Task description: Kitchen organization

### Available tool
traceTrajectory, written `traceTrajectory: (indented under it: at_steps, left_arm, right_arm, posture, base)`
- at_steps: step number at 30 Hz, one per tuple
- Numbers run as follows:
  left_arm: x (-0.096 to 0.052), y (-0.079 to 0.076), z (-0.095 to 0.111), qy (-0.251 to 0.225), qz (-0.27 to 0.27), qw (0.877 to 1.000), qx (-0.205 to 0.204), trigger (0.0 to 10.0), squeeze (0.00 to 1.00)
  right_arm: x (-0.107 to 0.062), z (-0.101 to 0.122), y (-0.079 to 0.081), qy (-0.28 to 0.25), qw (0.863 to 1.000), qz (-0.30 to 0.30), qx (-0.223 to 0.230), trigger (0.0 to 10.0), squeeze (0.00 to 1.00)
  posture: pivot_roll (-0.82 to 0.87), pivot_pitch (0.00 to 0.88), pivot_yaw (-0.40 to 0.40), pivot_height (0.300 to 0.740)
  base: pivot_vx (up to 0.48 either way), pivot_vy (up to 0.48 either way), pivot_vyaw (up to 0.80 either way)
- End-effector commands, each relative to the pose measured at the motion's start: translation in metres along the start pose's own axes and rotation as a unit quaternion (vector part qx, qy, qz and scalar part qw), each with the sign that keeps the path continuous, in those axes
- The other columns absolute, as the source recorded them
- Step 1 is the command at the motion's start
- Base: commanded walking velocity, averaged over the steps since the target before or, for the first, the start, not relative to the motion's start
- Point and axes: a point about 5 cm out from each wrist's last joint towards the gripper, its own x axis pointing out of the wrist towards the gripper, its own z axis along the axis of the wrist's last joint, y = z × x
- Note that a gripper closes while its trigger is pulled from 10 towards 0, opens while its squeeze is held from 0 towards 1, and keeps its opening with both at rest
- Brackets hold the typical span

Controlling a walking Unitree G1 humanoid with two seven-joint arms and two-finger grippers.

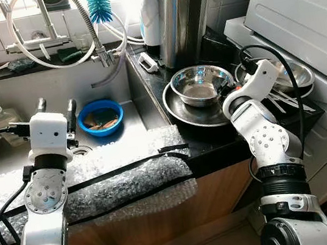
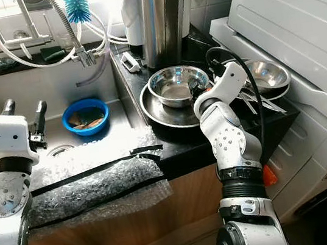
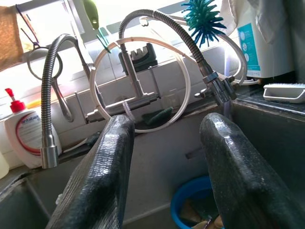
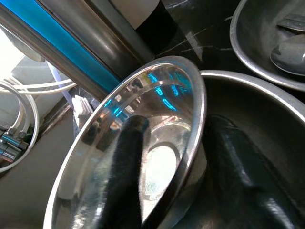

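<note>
The right hand [image 4: 174, 191] straddles the rim of a steel bowl [image 1: 201, 84], one finger inside, one outside, not visibly pressed against it. The bowl sits in a wider steel pan [image 1: 182, 112] on the dark surface [image 1: 216, 142], beside a tall steel canister [image 1: 183, 18]. The left hand [image 1: 56, 111], fingers spread, hovers over the sink [image 1: 53, 86] near a blue bowl [image 1: 100, 117].

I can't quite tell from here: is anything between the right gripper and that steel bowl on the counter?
Nothing visible. The right gripper is already at the bowl: its fingers straddle the rim, one inside and one outside. The bowl sits in a wider steel dish.
</note>
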Motion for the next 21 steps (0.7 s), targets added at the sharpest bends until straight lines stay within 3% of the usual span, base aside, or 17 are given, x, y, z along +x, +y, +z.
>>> traceTrajectory:
  at_steps: [1, 21]
  left_arm:
    - [0.0034, -0.0038, 0.0045, -0.009, -0.013, 1.000, 0.003, 10.0, 0.00]
    - [0.0080, -0.0050, 0.0138, -0.027, -0.009, 0.999, 0.019, 10.0, 0.00]
  right_arm:
    - [0.0018, -0.0016, -0.0007, 0.008, 1.000, -0.008, 0.007, 0.0, 0.00]
    - [0.0004, -0.0046, -0.0040, -0.002, 1.000, -0.013, 0.016, 0.0, 0.00]
  posture:
    - [-0.05, 0.000, -0.076, 0.727]
    - [-0.05, 0.000, -0.073, 0.727]
  base:
    - [0.000, 0.000, 0.00]
    - [0.000, 0.000, 0.00]
